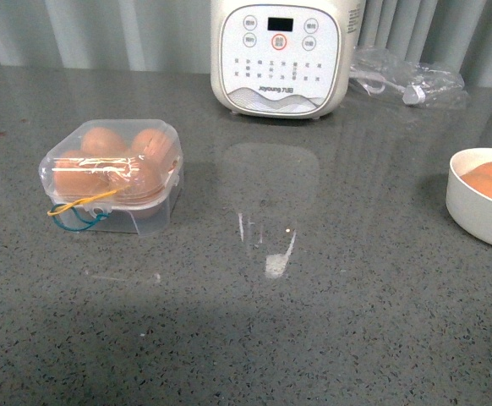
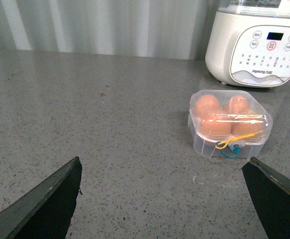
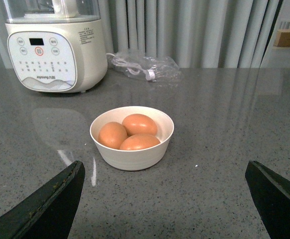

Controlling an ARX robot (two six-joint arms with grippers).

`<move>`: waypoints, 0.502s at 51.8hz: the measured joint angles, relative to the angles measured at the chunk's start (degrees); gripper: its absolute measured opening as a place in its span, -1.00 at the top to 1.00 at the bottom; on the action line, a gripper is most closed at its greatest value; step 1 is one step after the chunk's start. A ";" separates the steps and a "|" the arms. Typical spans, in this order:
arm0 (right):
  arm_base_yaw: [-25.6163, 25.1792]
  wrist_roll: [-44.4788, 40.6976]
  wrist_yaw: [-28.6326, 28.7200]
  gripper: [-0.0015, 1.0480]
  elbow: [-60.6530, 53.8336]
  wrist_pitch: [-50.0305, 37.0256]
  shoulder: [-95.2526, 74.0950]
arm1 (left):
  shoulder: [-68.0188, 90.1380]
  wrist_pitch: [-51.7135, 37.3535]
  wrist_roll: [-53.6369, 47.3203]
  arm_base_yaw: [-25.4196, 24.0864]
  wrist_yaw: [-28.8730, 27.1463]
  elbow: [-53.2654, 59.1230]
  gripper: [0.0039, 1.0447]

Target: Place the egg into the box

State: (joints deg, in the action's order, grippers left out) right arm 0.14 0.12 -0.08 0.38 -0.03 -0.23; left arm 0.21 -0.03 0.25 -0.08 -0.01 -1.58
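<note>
Neither arm shows up in the front view at all. Left gripper [image 2: 167, 199] has its two dark fingers [image 2: 45, 201] spread really wide, nothing held between them, hanging above the tabletop [image 2: 110, 124]. Right gripper [image 3: 165, 199] is the same deal: dark fingers [image 3: 48, 204] wide apart, empty, also off the surface.

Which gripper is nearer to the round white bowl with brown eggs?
The right. The right gripper faces the round white bowl, open and empty. The left gripper faces the clear plastic egg box, across the table.
</note>
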 joint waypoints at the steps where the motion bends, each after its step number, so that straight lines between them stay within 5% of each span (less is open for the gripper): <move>1: 0.00 0.00 0.00 -0.87 0.00 0.00 0.00 | 0.00 0.00 0.00 0.00 0.00 0.00 -0.88; 26: 0.00 0.00 0.00 -0.87 0.00 0.00 0.00 | 0.00 0.00 0.00 0.00 0.00 0.00 -0.88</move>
State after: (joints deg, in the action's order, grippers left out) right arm 0.14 0.12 -0.08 0.38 -0.03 -0.23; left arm 0.21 -0.03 0.25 -0.08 -0.01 -1.58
